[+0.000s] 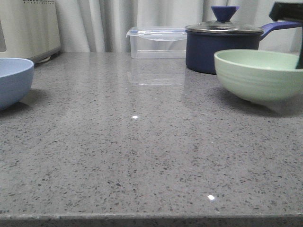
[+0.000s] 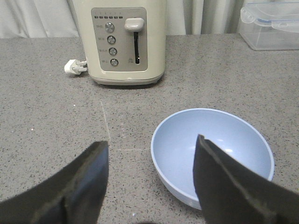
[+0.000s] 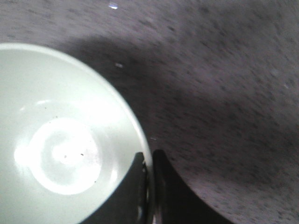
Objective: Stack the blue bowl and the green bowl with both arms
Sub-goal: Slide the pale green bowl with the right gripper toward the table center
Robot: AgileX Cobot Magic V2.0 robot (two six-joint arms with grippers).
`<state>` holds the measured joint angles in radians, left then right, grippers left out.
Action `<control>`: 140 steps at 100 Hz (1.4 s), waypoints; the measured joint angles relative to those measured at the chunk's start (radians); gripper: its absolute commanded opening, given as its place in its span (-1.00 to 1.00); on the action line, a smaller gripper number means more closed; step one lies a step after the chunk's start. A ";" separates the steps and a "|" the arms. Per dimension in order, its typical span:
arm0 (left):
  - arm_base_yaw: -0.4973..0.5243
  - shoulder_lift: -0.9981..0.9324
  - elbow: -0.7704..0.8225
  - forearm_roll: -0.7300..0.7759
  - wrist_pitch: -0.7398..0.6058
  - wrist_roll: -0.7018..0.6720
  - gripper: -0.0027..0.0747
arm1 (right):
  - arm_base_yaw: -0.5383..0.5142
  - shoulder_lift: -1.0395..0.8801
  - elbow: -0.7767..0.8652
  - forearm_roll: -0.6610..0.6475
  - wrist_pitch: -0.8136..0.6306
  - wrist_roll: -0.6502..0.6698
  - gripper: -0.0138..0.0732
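Note:
The pale blue bowl (image 1: 13, 80) sits on the counter at the far left of the front view. In the left wrist view my left gripper (image 2: 152, 145) is open above the counter, one finger over the blue bowl (image 2: 212, 149) and the other finger outside its rim. The mint-green bowl (image 1: 259, 73) is at the right, a shadow beneath it. My right gripper (image 3: 148, 157) is shut on the green bowl's rim (image 3: 70, 140), one finger inside and one outside. Only a bit of the right arm (image 1: 289, 12) shows in the front view.
A dark navy lidded saucepan (image 1: 222, 45) stands just behind the green bowl. A clear lidded container (image 1: 157, 41) is at the back centre. A cream toaster (image 2: 124, 39) with a white plug (image 2: 74, 66) stands behind the blue bowl. The counter's front edge (image 1: 151, 218) is near.

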<state>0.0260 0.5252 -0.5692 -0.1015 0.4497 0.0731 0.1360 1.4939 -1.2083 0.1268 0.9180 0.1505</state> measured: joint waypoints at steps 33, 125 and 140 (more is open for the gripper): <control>0.000 0.000 0.000 0.000 0.000 0.000 0.12 | 0.220 0.074 -0.160 0.022 0.002 -0.016 -0.85; 0.000 0.000 0.000 0.000 0.000 0.000 0.12 | 0.352 0.216 -0.245 0.054 -0.038 -0.019 -0.48; 0.000 0.000 0.000 0.000 0.000 0.000 0.12 | 0.352 0.216 -0.246 0.054 -0.044 -0.019 -0.29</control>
<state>0.0260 0.5252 -0.5692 -0.1015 0.4497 0.0731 0.4876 1.7100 -1.4548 0.1804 0.8739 0.1311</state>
